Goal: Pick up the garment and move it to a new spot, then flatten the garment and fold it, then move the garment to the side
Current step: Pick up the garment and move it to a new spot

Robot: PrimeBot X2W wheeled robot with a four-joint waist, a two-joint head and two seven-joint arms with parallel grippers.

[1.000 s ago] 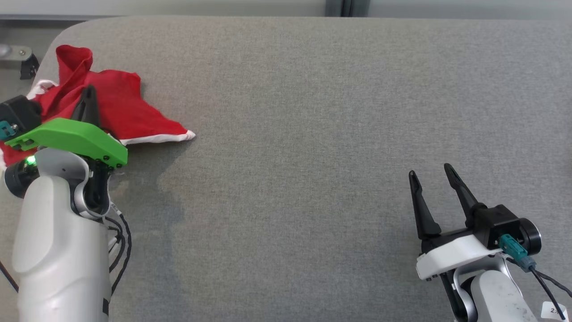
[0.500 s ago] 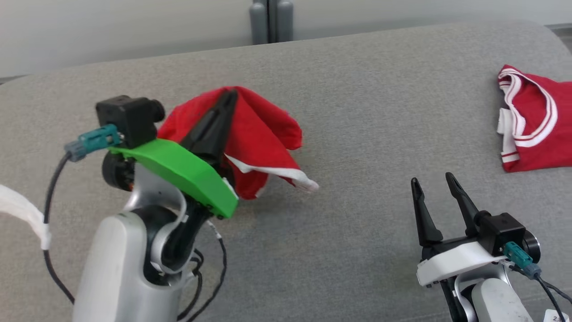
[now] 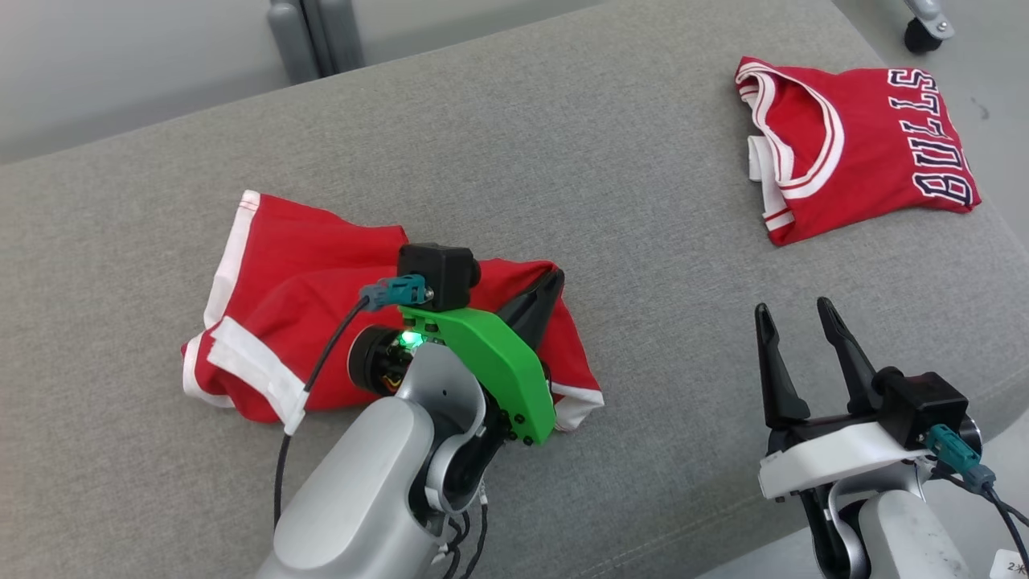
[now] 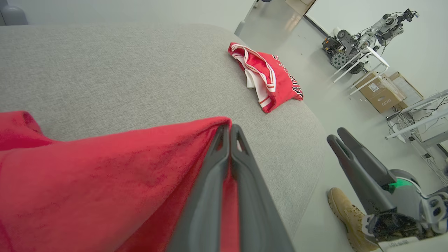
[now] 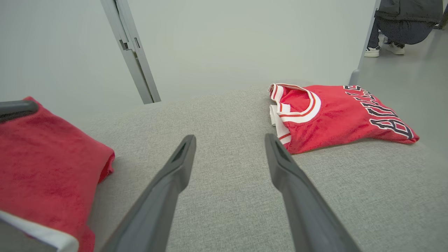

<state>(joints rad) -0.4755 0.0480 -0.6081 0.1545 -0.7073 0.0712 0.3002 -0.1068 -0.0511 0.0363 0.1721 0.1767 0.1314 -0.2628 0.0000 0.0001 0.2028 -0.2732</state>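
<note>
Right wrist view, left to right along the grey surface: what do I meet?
First the red garment, then the right gripper with its fingers apart, then the folded Bulls jersey.

BULLS in dark white-edged letters across folded red jersey (image 3: 864, 145)
</note>
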